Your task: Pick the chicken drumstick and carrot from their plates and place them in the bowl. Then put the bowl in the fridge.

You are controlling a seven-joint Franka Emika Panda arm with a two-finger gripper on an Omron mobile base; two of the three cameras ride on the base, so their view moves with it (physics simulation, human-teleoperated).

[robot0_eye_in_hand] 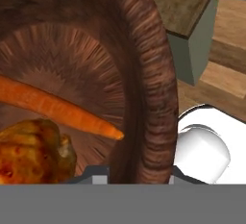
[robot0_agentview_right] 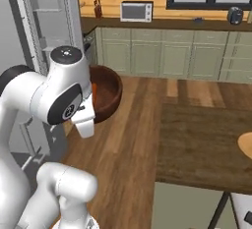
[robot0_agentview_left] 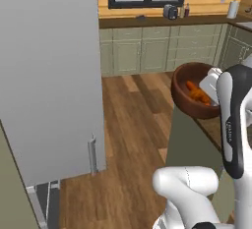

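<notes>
Golden orange-brown chicken drumstick (robot0_eye_in_hand: pixel 33 148) sits lowest in the hand view, inside the deep dark reddish-brown wooden bowl (robot0_eye_in_hand: pixel 153 88); bright orange tapering carrot (robot0_eye_in_hand: pixel 53 105) lies just above it across the bowl floor. Bowl's thick wall runs down the frame centre between the two dark finger stubs at the bottom edge: hand (robot0_eye_in_hand: pixel 139 175) clamped on that wall.

Left base view: bowl (robot0_agentview_left: pixel 183 98) at right of centre, held in the air against the white arm, orange contents visible, drumstick and carrot not separable. Tall grey fridge door (robot0_agentview_left: pixel 49 75) fills the left.

Right base view: bowl (robot0_agentview_right: pixel 109 93) left of centre, partly behind the arm. Dark wood table (robot0_agentview_right: pixel 202 144) at lower right, light-tan round plate (robot0_agentview_right: pixel 245 145) at its right edge.

Wood plank floor (robot0_agentview_left: pixel 133 139); sage-green cabinets (robot0_agentview_right: pixel 162 53) along the far wall.
</notes>
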